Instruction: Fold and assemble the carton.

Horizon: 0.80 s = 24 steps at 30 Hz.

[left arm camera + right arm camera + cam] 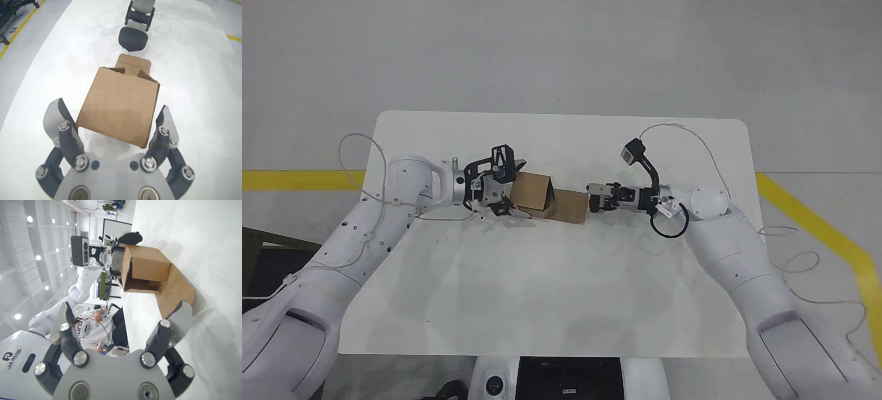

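Preparing the carton (542, 195) for folding
The carton is sitting on the counter (542, 300); the left claw (112, 103) is open around its sides, not gripping it, while the right claw (124, 303) is hovering released just beside the flat flap (175, 289), apparently ready to fold it.
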Each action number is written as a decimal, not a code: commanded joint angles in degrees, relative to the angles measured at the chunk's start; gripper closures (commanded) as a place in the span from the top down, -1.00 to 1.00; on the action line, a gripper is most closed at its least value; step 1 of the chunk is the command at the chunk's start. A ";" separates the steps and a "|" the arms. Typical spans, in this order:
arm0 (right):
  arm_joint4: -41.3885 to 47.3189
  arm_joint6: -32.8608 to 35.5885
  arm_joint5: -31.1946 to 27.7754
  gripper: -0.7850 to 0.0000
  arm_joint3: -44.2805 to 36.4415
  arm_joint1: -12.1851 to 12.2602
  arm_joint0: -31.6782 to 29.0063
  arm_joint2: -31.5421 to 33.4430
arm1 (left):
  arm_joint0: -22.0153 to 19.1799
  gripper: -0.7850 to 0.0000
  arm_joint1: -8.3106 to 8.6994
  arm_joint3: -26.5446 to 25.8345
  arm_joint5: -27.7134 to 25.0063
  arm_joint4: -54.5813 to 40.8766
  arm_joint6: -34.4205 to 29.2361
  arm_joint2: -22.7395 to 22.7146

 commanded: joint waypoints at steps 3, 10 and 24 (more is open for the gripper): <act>-1.07 -1.55 1.90 1.00 -3.29 0.80 -2.78 1.23 | 0.29 1.00 -0.11 -0.19 -0.30 0.02 -0.47 -0.50; -1.95 -3.53 3.76 1.00 -5.21 0.79 -4.60 1.03 | 0.73 1.00 -0.26 -0.17 -0.56 0.46 -1.01 -1.43; 3.27 -3.26 1.68 1.00 -0.24 -1.87 -3.15 -2.01 | 1.54 1.00 -0.46 0.25 -1.59 1.90 -1.26 -3.04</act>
